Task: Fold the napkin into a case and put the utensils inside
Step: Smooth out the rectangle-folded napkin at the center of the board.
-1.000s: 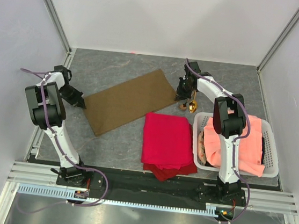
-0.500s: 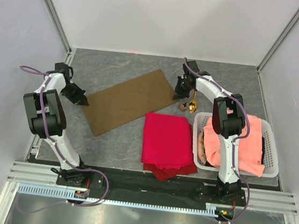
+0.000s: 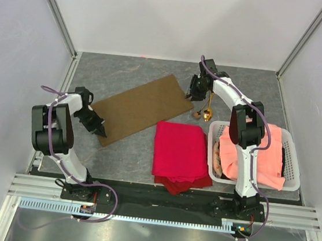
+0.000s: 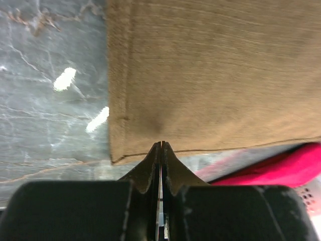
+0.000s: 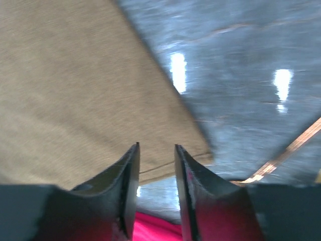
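The olive-brown napkin (image 3: 141, 109) lies flat as a long strip slanting across the grey table (image 3: 120, 72), not yet a case. The left gripper (image 3: 98, 131) sits at its near-left corner, jaws pressed together with the tips against the hem. Whether any fabric is pinched between them cannot be told. The right gripper (image 3: 194, 94) hovers at the far-right corner, jaws partly apart and holding nothing. The gold utensils (image 3: 206, 114) lie just beside that corner, near the white basket (image 3: 292, 170). The folding step appears to be in hand. Next, both grippers probably need a firm pinch on their corners, so the strip can be doubled over evenly into a pocket.
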Tool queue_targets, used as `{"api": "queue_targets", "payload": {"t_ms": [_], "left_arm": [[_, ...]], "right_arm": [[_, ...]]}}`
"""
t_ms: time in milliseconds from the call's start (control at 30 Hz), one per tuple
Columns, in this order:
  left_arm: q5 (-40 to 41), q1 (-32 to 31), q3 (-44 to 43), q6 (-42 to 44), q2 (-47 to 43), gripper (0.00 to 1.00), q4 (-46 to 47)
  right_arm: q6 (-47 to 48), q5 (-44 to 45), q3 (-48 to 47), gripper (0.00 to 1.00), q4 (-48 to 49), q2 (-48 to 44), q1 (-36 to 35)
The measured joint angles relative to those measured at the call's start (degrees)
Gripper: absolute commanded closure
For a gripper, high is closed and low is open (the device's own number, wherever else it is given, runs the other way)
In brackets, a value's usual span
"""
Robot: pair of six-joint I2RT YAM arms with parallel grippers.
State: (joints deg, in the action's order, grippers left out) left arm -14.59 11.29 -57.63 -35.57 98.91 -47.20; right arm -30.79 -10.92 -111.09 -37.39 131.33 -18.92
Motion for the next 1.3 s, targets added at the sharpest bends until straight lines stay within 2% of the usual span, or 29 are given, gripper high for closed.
{"api": "queue_targets", "payload": {"t_ms": [367,533,867,1300], "left_arm": [[6.8,1.9,-6.6,5.1,5.5,0.93,-3.8],[9.7,2.2,-8.5,6.4,4.4,0.89,-4.2],[6.5,-2.1,-7.8,6.1,-3.7,0.89,-4.0],[3.9,-3.7,-6.5,5.4,-6.3,0.88,-4.1]], "right_arm": [[5.0,3.8,-2.0,0.44,-4.5,0.0,1.7],[7.0,2.7,-2.0,0.46,-5.7,0.0,0.5],[11.6,4.5,0.8,0.54,-7.1,0.0,-2.6],[15.7,11.5,1.0,0.52,-7.4,0.9,-7.1]]}}
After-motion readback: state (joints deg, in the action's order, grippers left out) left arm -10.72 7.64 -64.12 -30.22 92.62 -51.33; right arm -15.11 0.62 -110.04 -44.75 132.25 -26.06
